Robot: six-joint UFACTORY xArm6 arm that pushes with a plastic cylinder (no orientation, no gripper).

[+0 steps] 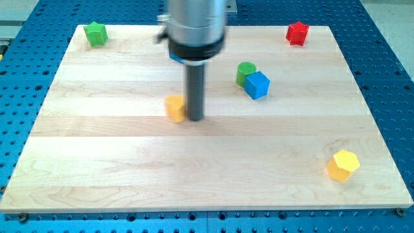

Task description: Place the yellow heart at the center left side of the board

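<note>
A yellow heart block lies on the wooden board, a little left of the board's middle. My tip stands right next to the block's right side, touching it or nearly so. The dark rod hides the block's right edge. The arm's grey and blue body hangs above, at the view's top centre.
A green star block sits at the top left corner. A red block sits at the top right. A green cylinder and a blue cube touch each other right of centre. A yellow hexagon block lies at the bottom right.
</note>
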